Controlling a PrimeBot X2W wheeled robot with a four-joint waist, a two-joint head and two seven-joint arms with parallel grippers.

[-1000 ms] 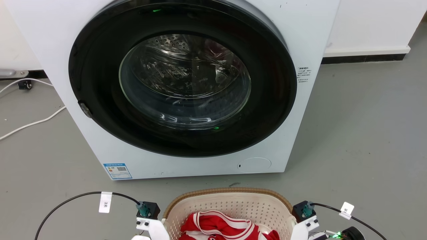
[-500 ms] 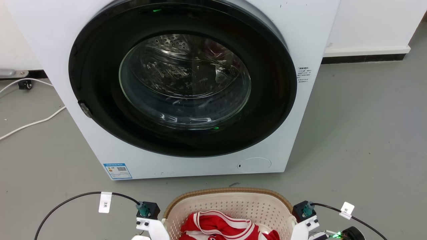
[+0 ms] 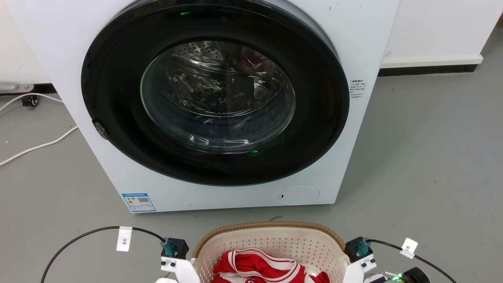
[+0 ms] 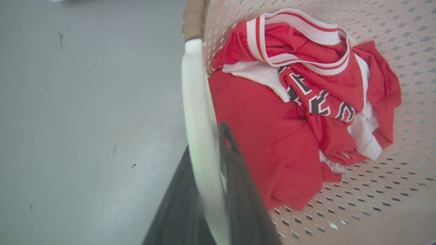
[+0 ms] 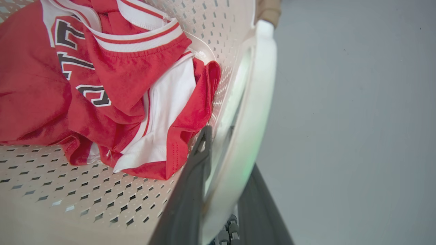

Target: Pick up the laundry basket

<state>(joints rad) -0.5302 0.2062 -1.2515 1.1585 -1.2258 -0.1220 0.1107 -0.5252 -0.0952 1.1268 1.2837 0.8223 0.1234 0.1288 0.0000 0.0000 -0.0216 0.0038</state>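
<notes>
One laundry basket (image 3: 275, 240), one red jersey (image 4: 265, 132)

Both arms sat low, with the left wrist (image 3: 175, 262) and right wrist (image 3: 359, 261) poking in at the bottom edge of the head view. The left hand (image 4: 204, 146) had its two dark fingers pinched on a white side handle of the laundry basket (image 4: 374, 204), one finger each side. The right hand (image 5: 230, 149) was the same deal on the other handle.
</notes>
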